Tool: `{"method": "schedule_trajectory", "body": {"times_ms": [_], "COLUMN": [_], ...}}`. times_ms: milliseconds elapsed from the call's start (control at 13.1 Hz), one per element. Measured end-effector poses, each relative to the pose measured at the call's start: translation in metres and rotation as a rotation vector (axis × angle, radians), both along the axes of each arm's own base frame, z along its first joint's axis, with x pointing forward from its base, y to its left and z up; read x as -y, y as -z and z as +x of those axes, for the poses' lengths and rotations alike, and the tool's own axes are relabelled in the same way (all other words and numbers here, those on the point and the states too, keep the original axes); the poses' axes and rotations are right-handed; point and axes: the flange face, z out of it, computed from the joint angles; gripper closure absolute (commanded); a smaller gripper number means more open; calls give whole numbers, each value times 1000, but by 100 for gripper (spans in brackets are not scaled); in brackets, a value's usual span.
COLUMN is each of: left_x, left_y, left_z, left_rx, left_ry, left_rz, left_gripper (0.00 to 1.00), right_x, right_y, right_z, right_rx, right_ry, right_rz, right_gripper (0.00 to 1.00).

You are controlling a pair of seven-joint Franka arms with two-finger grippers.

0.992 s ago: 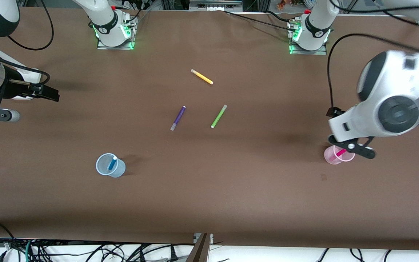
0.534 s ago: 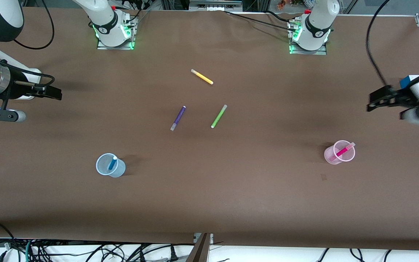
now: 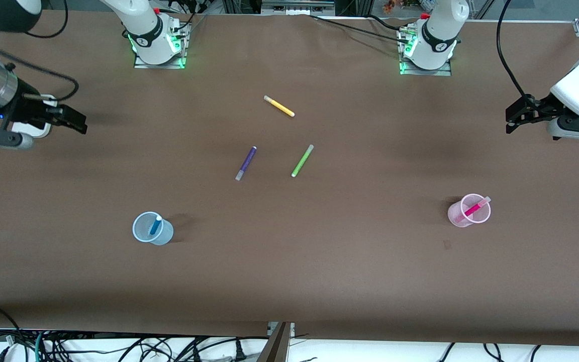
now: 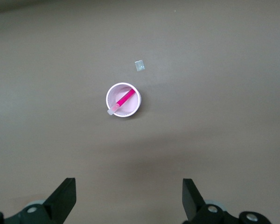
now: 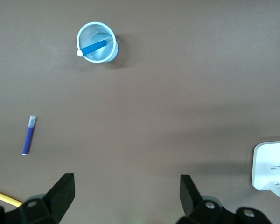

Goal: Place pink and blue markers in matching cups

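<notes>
The pale blue cup (image 3: 153, 230) stands toward the right arm's end of the table, with the blue marker (image 3: 155, 225) leaning inside it. Both also show in the right wrist view: the cup (image 5: 102, 35) and the marker (image 5: 93, 48). The pale pink cup (image 3: 463, 215) stands toward the left arm's end and holds the pink marker (image 3: 473, 207). Both also show in the left wrist view: the cup (image 4: 130, 105) and the marker (image 4: 124, 99). My left gripper (image 3: 511, 122) (image 4: 129, 196) is open and empty, high above the table, apart from the pink cup. My right gripper (image 3: 76, 122) (image 5: 126, 196) is open and empty, high above its end.
A purple pen (image 3: 246, 163), a lime-green pen (image 3: 302, 160) and a yellow pen (image 3: 279, 106) lie mid-table. The right wrist view shows the purple pen (image 5: 28, 135), the yellow pen (image 5: 7, 199) and a white base (image 5: 270, 165). A small scrap (image 4: 139, 66) lies beside the pink cup.
My left gripper has risen higher above the table and swung out toward its end of the table. The pink marker stays in the cup. My right arm shifted slightly.
</notes>
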Motion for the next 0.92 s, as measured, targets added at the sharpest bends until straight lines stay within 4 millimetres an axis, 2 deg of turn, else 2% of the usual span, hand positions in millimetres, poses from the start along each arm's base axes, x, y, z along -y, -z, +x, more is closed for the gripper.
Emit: {"method": "schedule_trajectory", "body": {"times_ms": [229,382,916], "left_x": [-1,-2,-1], "left_y": [5,8,2], "left_z": [-2,-3,-12], "left_rx": [-26,-49,-112], "left_ry": [-15,-16,-16], "left_rz": [-42,-41,-39], "left_gripper": [0,0,0], "right_x": [-3,-8,-15], "right_y": [-34,-44,-33], "right_z": [-23,-31,-20], "right_rx": [10,-13,-33], "right_ry": [-17,-28,-39], "right_rz": [0,-2,-8], "right_gripper": [1,1,1]}}
